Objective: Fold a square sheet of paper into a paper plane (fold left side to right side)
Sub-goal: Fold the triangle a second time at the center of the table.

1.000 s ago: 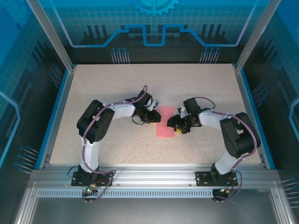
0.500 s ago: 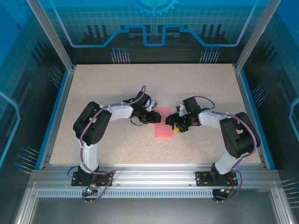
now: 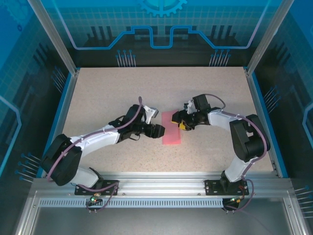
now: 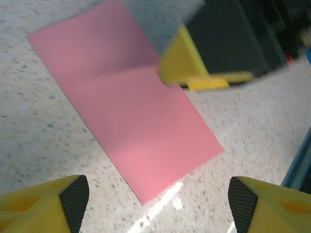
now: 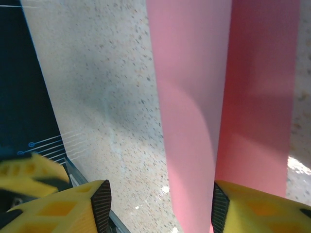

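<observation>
Speckled beige table [image 3: 98, 98] with blue-lit walls [image 3: 29, 98] around it and a metal rail [image 3: 161, 183] along the lower edge of the top view.

Lower left to centre: left arm [image 3: 93, 142], stretched low over the table towards mid-frame.

Left of centre: left gripper [image 3: 157, 131], just beside the paper's left edge. Its wrist view has both yellow fingers spread wide with nothing between them. The paper lies ahead of the tips, apart from them.

Centre: paper [image 3: 171, 128], pink, folded to a narrow rectangle, lying on the table with its long side running up the frame.
- Left wrist view: one crease line crosses it, and the part above that line is shaded.
- Right wrist view: two long pink bands side by side, pale on the left and darker on the right. The pale band bulges slightly.

Right of centre: right gripper [image 3: 180, 122], at the paper's upper right edge.
- Right wrist view: fingers parted, with the paper running between them.
- Left wrist view: one yellow finger [image 4: 182, 60] meets the paper at the crease line. Whether it presses down cannot be told.

Right: right arm [image 3: 244, 142], bent back to the lower right.
</observation>
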You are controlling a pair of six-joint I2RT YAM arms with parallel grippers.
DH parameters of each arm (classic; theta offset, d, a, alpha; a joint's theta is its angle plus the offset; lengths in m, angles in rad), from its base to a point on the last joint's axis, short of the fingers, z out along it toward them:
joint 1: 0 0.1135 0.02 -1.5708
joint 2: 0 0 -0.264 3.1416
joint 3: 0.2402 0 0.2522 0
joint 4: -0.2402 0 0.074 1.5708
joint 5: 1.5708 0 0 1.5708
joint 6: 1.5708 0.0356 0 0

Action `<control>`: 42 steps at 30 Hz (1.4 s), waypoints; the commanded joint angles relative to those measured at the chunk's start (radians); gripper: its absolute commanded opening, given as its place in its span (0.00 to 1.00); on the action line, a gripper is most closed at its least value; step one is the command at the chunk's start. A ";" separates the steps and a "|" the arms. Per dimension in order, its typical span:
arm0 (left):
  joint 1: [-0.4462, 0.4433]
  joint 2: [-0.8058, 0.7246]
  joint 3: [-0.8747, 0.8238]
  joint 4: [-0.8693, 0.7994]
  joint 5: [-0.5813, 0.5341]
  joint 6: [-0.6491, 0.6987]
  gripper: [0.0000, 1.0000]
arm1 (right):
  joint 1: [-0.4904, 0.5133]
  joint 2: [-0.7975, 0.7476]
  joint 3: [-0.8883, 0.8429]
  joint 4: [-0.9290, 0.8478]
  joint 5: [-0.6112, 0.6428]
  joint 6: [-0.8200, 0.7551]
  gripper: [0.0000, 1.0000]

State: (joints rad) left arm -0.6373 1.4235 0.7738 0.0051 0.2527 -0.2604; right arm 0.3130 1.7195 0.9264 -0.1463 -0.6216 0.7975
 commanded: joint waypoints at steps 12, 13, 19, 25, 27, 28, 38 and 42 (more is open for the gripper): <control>-0.279 0.100 0.156 -0.157 -0.277 0.195 0.80 | -0.016 0.061 0.107 -0.052 -0.026 0.004 0.57; -0.291 0.117 0.170 -0.166 -0.296 0.197 0.80 | -0.014 0.061 0.109 -0.052 -0.025 0.005 0.57; -0.360 0.237 0.280 -0.241 -0.385 0.212 0.80 | -0.014 0.065 0.103 -0.044 -0.023 0.010 0.57; -0.400 0.355 0.403 -0.354 -0.505 0.211 0.80 | -0.015 0.069 0.099 -0.040 -0.021 0.010 0.57; -0.410 0.379 0.426 -0.372 -0.554 0.209 0.80 | -0.015 0.069 0.096 -0.035 -0.020 0.012 0.57; -0.410 0.388 0.436 -0.380 -0.563 0.207 0.80 | -0.015 0.070 0.095 -0.034 -0.021 0.012 0.57; -0.412 0.460 0.498 -0.411 -0.623 0.189 0.67 | -0.014 0.071 0.081 -0.017 -0.023 0.020 0.57; -0.412 0.452 0.492 -0.410 -0.625 0.185 0.49 | -0.015 0.070 0.079 -0.022 -0.020 0.014 0.57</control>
State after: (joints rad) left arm -1.0447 1.8725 1.2423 -0.3752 -0.3473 -0.0723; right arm 0.3099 1.7737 1.0107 -0.1635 -0.6296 0.8055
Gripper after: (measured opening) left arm 0.537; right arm 0.573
